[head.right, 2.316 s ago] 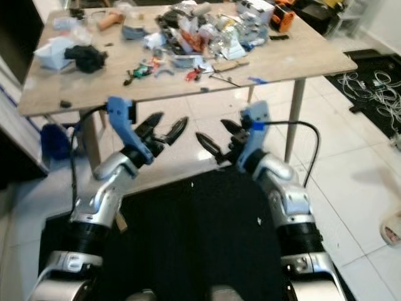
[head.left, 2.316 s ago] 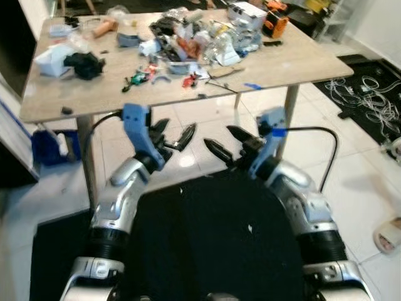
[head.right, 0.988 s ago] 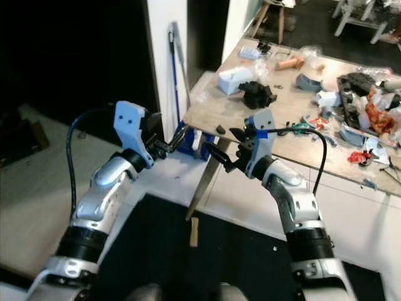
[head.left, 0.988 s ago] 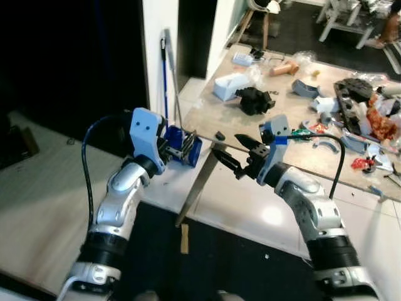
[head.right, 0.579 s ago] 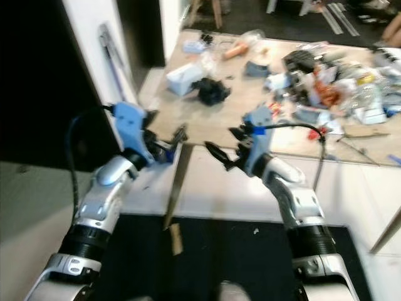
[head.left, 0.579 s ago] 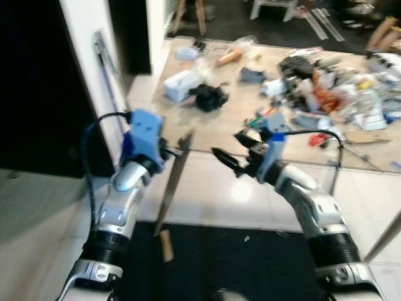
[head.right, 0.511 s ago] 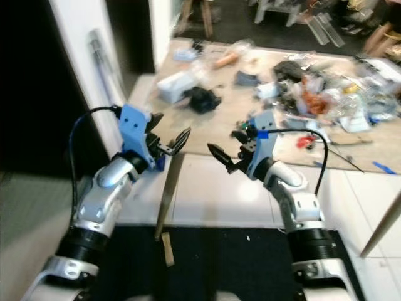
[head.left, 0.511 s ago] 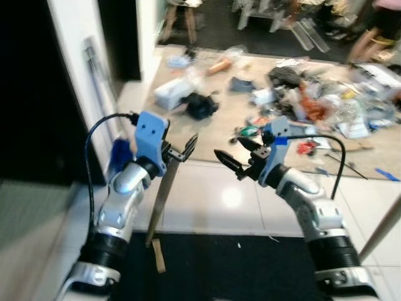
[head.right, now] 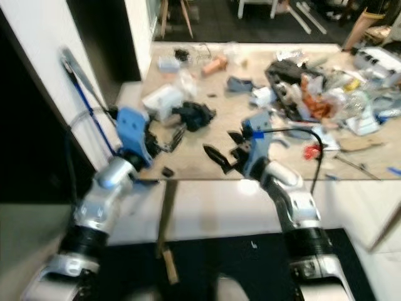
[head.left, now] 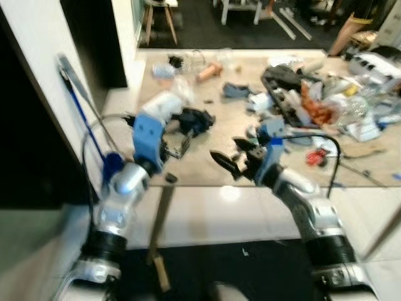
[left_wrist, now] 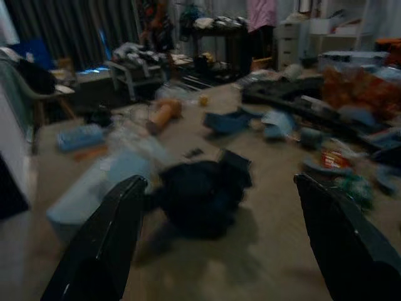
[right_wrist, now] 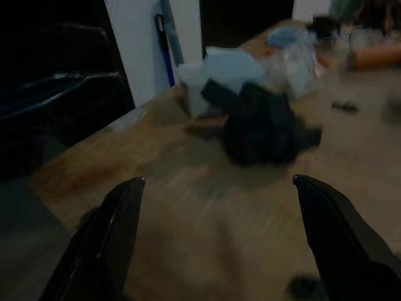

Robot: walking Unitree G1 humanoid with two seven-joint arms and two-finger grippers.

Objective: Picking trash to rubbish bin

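Observation:
A wooden table [head.left: 219, 125] is strewn with trash and odds and ends. Near its left end lie a black crumpled lump [head.left: 197, 119] and a pale box [head.left: 166, 103]. My left gripper [head.left: 180, 143] hovers open over the table's near edge, pointing at the black lump [left_wrist: 200, 194]. My right gripper [head.left: 230, 157] is open too, a little to the right at the same edge, with nothing between its fingers. In the right wrist view the black lump [right_wrist: 263, 125] and the box [right_wrist: 229, 66] lie ahead on the tabletop.
A blue-handled broom [head.left: 81, 88] leans on the white wall at the left. A table leg [head.left: 160, 219] stands below my left arm, beside a black floor mat [head.left: 250, 263]. A heap of wrappers and parts [head.left: 313, 100] covers the table's right half. Chairs stand behind.
The view has swung and closed in on the table. Both grippers now reach over its near edge, still open and holding nothing.

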